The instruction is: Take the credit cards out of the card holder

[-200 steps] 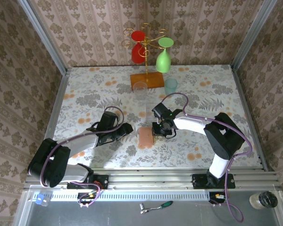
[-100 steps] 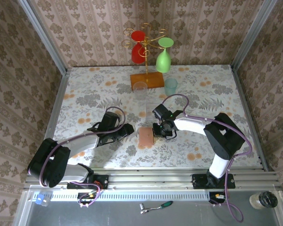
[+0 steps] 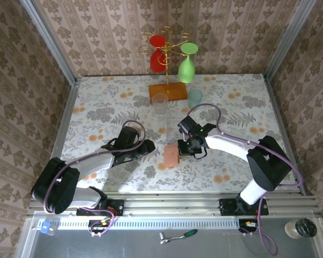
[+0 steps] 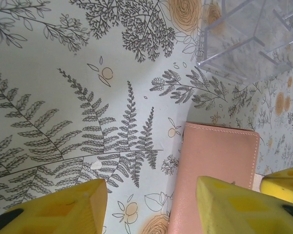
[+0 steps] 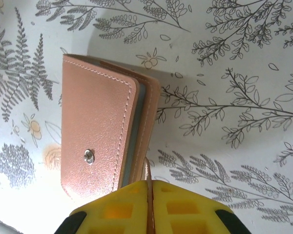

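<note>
The left tool (image 3: pixel 145 147) hovers open just left of the closed card holder (image 3: pixel 171 156), flat on the counter (image 3: pixel 97 107), whose right edge the right tool (image 3: pixel 185 148) pinches shut, so opening seems in hand; next, lift that cover to bare the credit cards.

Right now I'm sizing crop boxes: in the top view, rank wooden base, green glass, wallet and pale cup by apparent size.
1. wooden base
2. green glass, though it hangs nearer the camera
3. wallet and pale cup: about alike, unranked
</note>
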### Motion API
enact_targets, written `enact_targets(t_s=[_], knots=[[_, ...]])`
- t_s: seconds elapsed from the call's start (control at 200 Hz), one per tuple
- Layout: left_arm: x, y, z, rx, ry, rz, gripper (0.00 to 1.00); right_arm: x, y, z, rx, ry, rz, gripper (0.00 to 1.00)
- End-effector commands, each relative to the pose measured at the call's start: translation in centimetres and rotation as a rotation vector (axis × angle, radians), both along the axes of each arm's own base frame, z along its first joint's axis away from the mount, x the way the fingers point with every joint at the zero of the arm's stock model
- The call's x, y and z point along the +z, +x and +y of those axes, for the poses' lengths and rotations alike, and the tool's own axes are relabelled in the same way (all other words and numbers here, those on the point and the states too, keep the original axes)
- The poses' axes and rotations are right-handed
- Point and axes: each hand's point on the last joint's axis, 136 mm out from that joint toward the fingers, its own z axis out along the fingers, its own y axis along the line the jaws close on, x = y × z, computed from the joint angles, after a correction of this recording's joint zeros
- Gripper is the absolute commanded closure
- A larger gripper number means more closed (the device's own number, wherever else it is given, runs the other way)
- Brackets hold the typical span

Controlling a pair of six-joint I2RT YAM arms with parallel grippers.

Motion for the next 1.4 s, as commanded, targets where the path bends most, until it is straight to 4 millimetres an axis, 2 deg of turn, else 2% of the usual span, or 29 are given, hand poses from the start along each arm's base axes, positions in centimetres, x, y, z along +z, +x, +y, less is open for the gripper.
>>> enact_targets(t_s=[0.0, 0.245, 0.565, 0.735, 0.98, 1.2, 1.265, 1.395], knots=[[1.2, 0.7, -0.6, -0.004, 0.005, -0.047, 0.49, 2.1, -0.1, -0.4, 0.04, -0.011, -0.025, 0.92], [0.8, 0.5, -0.9, -0.01, 0.01, -0.046, 0.5, 3.5, -0.6, 0.9, 0.11, 0.023, -0.02, 0.92], [2.3, 0.5, 0.0, 0.008, 0.022, -0.112, 0.5, 4.6, -0.7, 3.9, 0.184, 0.047, -0.011, 0.91], [3.2, 0.5, 0.5, 0.005, 0.035, -0.137, 0.51, 5.5, -0.5, 4.3, 0.167, 0.053, -0.029, 0.9], [3.0, 0.7, 0.0, -0.031, 0.076, -0.126, 0.53, 5.9, -0.7, 3.1, 0.155, 0.018, -0.053, 0.9], [3.0, 1.0, -0.9, -0.052, 0.078, -0.127, 0.57, 4.9, -0.7, 0.2, 0.114, -0.061, -0.049, 0.9], [2.5, 1.0, -1.0, -0.051, 0.094, -0.119, 0.63, 4.7, -0.6, -0.8, 0.099, -0.088, -0.046, 0.91], [1.4, 0.8, -1.3, -0.055, 0.107, -0.096, 0.66, 4.0, -0.6, -2.2, 0.081, -0.119, -0.033, 0.9]])
